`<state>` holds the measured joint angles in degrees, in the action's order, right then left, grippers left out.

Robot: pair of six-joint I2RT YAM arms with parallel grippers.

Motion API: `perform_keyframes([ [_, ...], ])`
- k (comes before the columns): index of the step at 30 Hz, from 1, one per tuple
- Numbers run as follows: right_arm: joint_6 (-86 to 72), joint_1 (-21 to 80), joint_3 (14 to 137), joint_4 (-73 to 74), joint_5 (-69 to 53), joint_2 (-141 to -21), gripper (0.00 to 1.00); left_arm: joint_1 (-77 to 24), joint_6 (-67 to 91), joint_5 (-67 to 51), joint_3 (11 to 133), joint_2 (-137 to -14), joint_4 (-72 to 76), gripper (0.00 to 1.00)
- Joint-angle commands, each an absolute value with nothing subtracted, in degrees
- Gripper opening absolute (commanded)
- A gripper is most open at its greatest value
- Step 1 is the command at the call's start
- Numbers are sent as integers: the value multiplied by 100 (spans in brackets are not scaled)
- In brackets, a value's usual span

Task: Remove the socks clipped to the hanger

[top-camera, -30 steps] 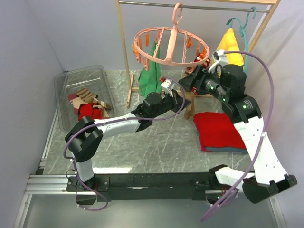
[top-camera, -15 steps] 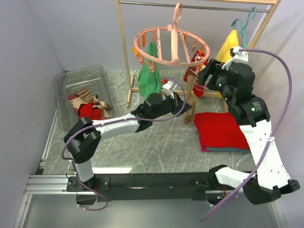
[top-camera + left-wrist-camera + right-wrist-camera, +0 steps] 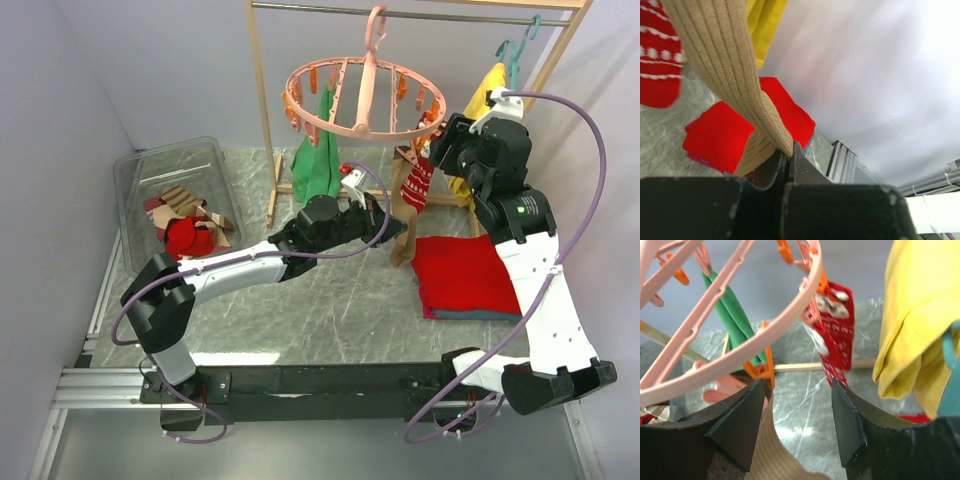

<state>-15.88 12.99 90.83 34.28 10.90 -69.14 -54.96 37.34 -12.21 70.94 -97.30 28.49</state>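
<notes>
Moved to the right over the last second, the right arm (image 3: 520,215) now holds its jaws apart just under the hanger's (image 3: 360,95) right rim. An orange peg (image 3: 765,371) sits beside one finger, and the tan sock's (image 3: 775,457) top hangs just beyond that finger. The left arm (image 3: 250,265) has barely shifted. Its jaws are clamped on that sock's lower end, low and left of the peg, so the sock's long axis slants from the rim down to the left jaws. A red sock (image 3: 837,335) hangs from the next peg, just beside the right jaws. The right arm is nearer the peg, and a pinch at the peg by the right looks the likely release. Ring and crossbars crowd above, with green cloth (image 3: 318,150) to the left and yellow cloth (image 3: 480,95) to the right. Bare tabletop (image 3: 330,310) lies below. More socks sit in the bin (image 3: 135,165).
</notes>
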Motion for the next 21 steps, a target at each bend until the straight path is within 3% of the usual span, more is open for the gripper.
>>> perform_keyframes([
  [1,-1283,1239,8904,2787,494,-7022,62,-5528,3771,-1318,7093,-9396,2927,1],
  [21,-1160,1239,8587,2031,-606,-7128,64,-5651,3779,-1327,7225,-9378,2716,1],
])
